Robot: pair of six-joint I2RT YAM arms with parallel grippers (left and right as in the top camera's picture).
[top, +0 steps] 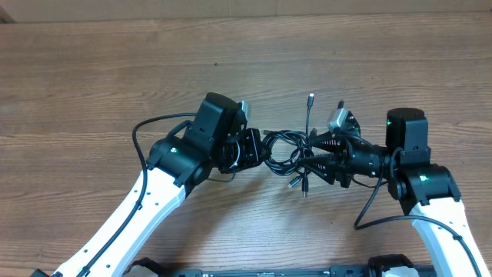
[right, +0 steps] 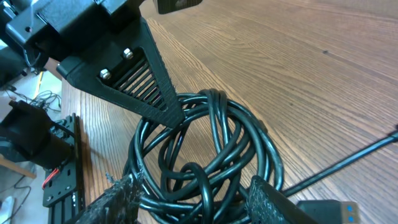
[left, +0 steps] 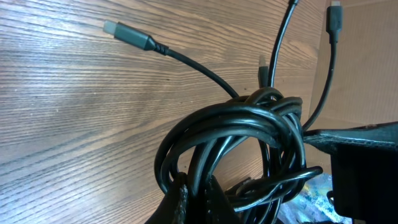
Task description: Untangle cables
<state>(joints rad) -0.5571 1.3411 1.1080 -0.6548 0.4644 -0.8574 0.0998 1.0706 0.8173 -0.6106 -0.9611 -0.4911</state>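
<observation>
The cables (top: 288,150) are a knotted coil of thin black cords held up above the wooden table, between my two grippers. My left gripper (top: 260,150) holds the coil's left side. In the left wrist view its fingers (left: 180,202) are shut on a few strands of the cables (left: 249,124). My right gripper (top: 311,163) is at the coil's right side. In the right wrist view it (right: 196,199) stands open, and loops of the cables (right: 205,143) lie between its fingers (right: 115,199). Loose ends with plug tips (top: 310,98) (left: 127,32) stick out of the coil.
The table (top: 92,69) is bare wood under the coil. A black frame (top: 269,271) runs along the front edge. In the right wrist view a black rail with wires (right: 59,180) sits past the table's edge.
</observation>
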